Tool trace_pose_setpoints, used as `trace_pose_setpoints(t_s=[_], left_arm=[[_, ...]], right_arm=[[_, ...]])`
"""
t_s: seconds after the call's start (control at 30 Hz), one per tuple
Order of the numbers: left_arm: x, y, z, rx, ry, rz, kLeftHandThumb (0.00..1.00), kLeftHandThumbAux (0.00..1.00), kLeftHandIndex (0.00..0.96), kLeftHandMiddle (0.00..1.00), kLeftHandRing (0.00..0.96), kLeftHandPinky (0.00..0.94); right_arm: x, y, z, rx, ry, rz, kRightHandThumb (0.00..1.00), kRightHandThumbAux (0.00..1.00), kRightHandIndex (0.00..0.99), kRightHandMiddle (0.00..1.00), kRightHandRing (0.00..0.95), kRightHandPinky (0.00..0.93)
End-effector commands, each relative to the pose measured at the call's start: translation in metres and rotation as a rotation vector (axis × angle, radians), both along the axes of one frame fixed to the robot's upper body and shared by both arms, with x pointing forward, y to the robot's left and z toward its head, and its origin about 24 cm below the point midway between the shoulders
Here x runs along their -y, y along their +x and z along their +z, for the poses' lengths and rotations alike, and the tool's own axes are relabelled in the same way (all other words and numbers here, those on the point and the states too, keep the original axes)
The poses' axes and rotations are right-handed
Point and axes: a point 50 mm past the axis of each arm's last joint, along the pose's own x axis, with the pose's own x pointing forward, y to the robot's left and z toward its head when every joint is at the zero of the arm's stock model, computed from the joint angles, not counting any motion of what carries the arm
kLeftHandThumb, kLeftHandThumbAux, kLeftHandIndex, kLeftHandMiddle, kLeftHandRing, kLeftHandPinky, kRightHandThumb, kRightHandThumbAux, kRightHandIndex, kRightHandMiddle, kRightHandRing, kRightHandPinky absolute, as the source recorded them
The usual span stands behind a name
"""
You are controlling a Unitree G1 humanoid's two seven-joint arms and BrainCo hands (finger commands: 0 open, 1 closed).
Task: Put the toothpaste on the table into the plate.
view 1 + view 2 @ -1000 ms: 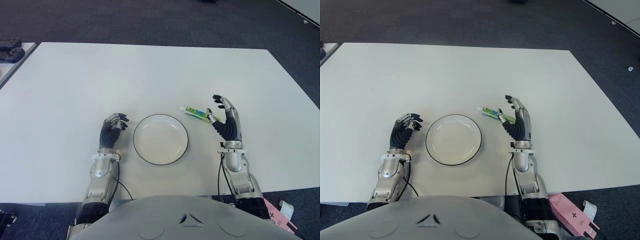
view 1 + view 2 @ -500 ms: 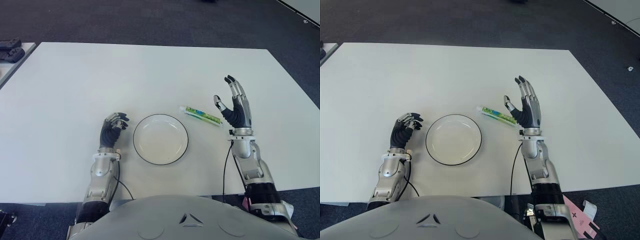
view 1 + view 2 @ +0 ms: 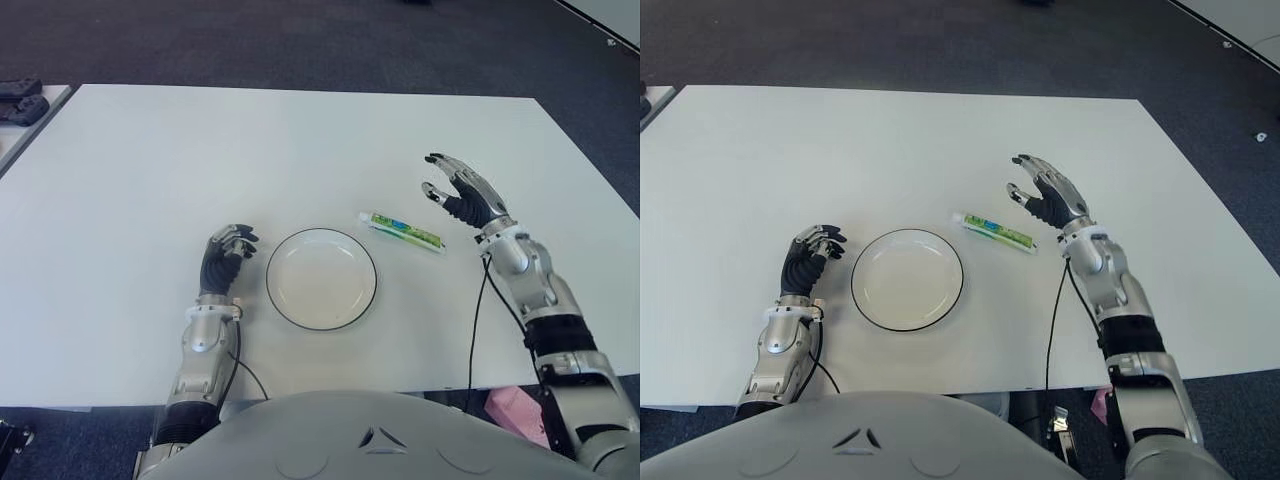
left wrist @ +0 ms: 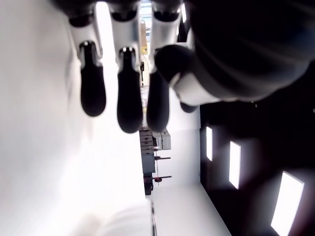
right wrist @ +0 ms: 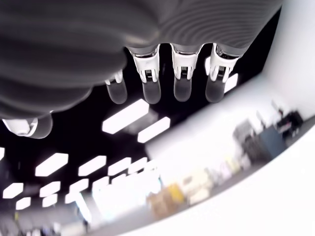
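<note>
The small green and white toothpaste tube [image 3: 402,231] lies flat on the white table [image 3: 300,140], not yet in the round white plate with a dark rim [image 3: 321,278], and no hand holds it. The right hand [image 3: 462,196] is above the table with its fingers [image 3: 440,162] spread and released, gripping nothing; the right wrist view shows the same, four straight fingertips and only the room behind them. From these fingers the tube lies toward the robot's left and a little nearer to the body, just beside the thumb [image 3: 432,192] but apart from it, and the hand is high over the surface. The long axis of the tube runs roughly across the robot, from the end near the plate rim to the end near the right palm, tilted slightly so that the palm end is closer to the robot. The plate is further to the left of the fingers, beyond the tube, so the tube sits between the right hand and the plate. The left hand [image 3: 224,258] shows just beside the left side of the plate, fingers curled in and empty. The right hand is clearly the nearer one, so in my judgement it should come down across the short side of the tube
</note>
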Motion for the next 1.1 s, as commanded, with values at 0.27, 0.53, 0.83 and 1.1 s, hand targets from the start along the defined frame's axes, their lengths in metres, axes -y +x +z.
trace_pose_setpoints(t_s=[0.27, 0.53, 0.83, 1.1], left_arm=[[0.001, -0.011, -0.013, -0.084, -0.013, 0.027, 0.835, 0.679, 0.413, 0.480, 0.555, 0.536], [0.002, -0.012, -0.012, -0.088, -0.014, 0.035, 0.835, 0.678, 0.415, 0.478, 0.556, 0.539], [0.003, -0.013, -0.011, -0.085, -0.013, 0.028, 0.834, 0.679, 0.408, 0.483, 0.560, 0.542], [0.003, -0.014, -0.010, -0.086, -0.012, 0.023, 0.833, 0.679, 0.408, 0.485, 0.564, 0.546]], right_arm=[[-0.002, 0.010, -0.007, -0.137, -0.222, 0.101, 0.562, 0.114, 0.000, 0.000, 0.000, 0.000], [-0.003, 0.017, -0.014, -0.182, -0.305, 0.161, 0.556, 0.108, 0.000, 0.000, 0.000, 0.000], [-0.003, 0.020, -0.019, -0.206, -0.335, 0.235, 0.558, 0.114, 0.000, 0.000, 0.000, 0.000], [-0.003, 0.019, -0.024, -0.237, -0.361, 0.282, 0.559, 0.118, 0.000, 0.000, 0.000, 0.000]])
